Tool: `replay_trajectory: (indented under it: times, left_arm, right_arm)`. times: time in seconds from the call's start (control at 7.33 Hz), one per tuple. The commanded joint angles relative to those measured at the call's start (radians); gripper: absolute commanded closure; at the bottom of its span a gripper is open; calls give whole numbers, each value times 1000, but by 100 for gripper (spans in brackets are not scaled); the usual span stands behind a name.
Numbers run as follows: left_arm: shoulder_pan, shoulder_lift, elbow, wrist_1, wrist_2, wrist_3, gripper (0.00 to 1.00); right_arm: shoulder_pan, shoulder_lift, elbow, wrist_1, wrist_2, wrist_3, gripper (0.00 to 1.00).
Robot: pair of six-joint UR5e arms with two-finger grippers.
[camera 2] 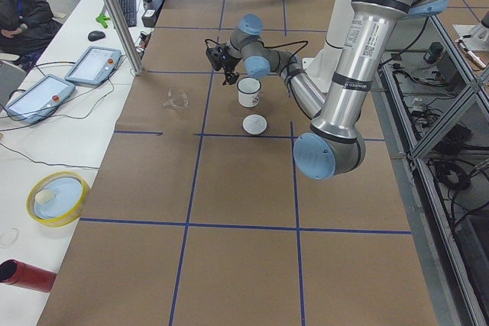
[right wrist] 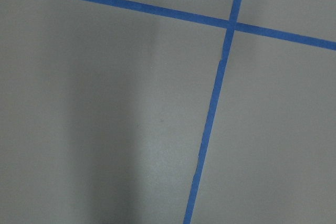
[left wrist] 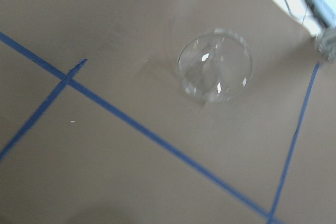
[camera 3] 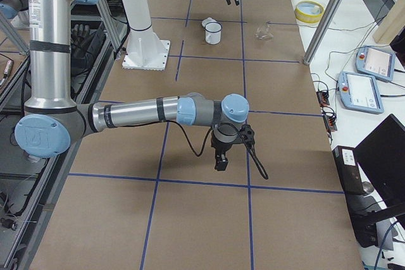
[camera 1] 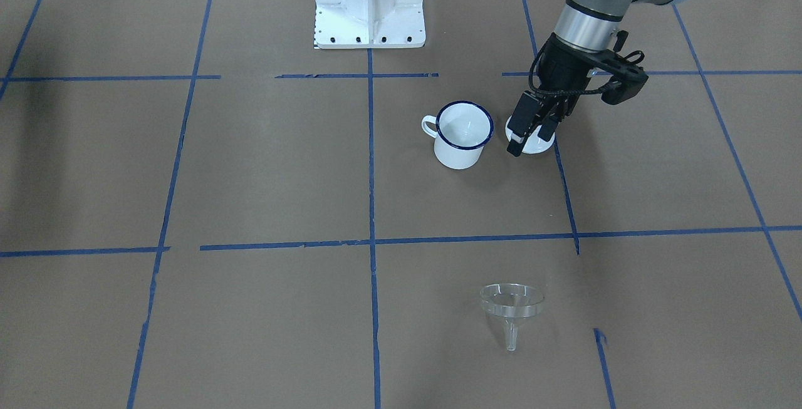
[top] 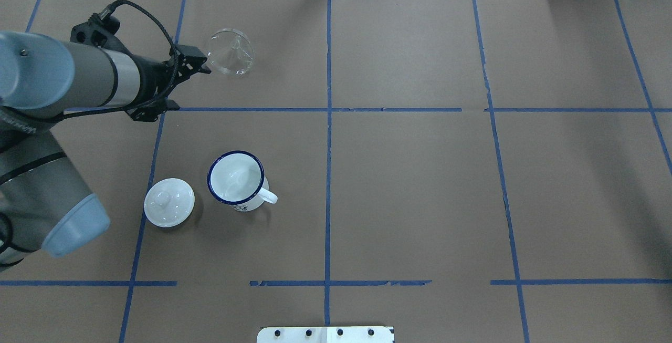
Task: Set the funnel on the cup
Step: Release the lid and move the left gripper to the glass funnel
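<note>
Bench: brown paper crossed by blue tape lines is spread over the bench [top: 420, 185], and the white robot base [camera 1: 369, 8] is bolted at its near edge.
Funnel: the funnel [top: 230, 52] is laid on its side on the paper at the far part of the bench from the robot, on the robot's left half, well apart from the cup.
Cup: the cup [top: 234, 179] is stood upright with its mouth uncovered, its handle turned toward the robot's right.
Lid: a white knobbed lid [top: 169, 202] is laid just beside the cup on its robot-left side, apart from it.
Left claw: the left claw [top: 192, 89] is held in the air above the bench, its fingers spread and empty, aimed toward the funnel but apart from it.
Right claw: the right claw [camera 3: 221, 161] is seen only in the right side view, hung low over bare paper far from the task's things; whether it is spread or pressed together cannot be told.
</note>
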Motion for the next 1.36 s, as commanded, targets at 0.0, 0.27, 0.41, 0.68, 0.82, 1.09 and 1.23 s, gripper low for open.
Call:
replay_trajectory:
  times: [0.0,0.27,0.41,0.68,0.82,1.09,1.23]
  left_arm:
    - [-3,-147,310,-226,202,-356,0]
    - [-1,-223,545,-401,383,-562,1]
    - [1,-268,621,-402,398,-590,1]
    - [2,-332,733,-407,407,-640,1]
    - [2,-333,764,-439,408,-638,3]
    - [4,-334,806,-485,411,-635,14]
    - [5,-334,804,-485,411,-632,46]
  right_arm:
    - [0,-1,-1,0,0,0,0]
    - [0,-1,0,0,0,0,0]
    - [0,-1,0,0,0,0,0]
    - [0,-1,0,0,0,0,0]
    - [0,-1,0,0,0,0,0]
    - [0,-1,0,0,0,0,0]
    - [0,-1,0,0,0,0,0]
